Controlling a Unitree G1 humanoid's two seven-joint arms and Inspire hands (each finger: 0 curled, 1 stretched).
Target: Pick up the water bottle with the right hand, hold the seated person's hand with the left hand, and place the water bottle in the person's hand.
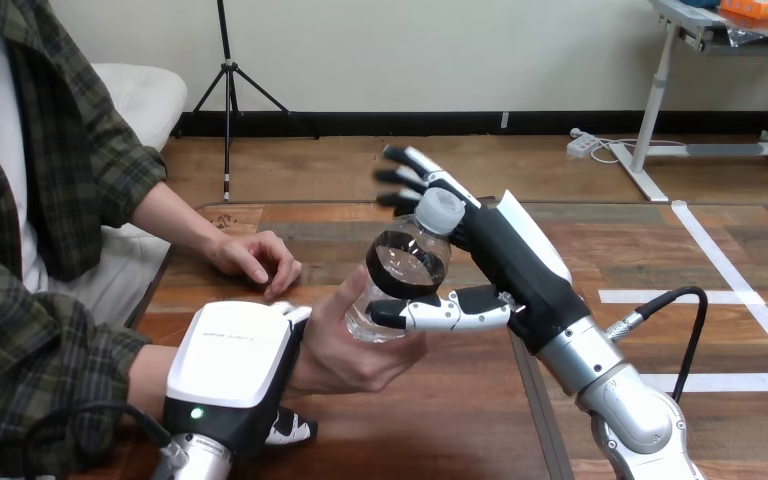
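A clear water bottle [400, 275] with a white cap stands tilted over the middle of the table, its base in the person's upturned hand [355, 355], whose fingers wrap its lower part. My right hand [505, 250] is behind and to the right of the bottle. Its fingers [410, 175] stretch straight past the cap and its thumb [430, 315] lies across the bottle's front. My left hand [230, 365] sits over the person's wrist at the lower left, with a fingertip [290, 430] curled under it.
The person's other hand [255, 258] rests palm down on the wooden table [440, 430] near its left edge. The person sits at the left side. White tape lines [730, 275] mark the table at the right.
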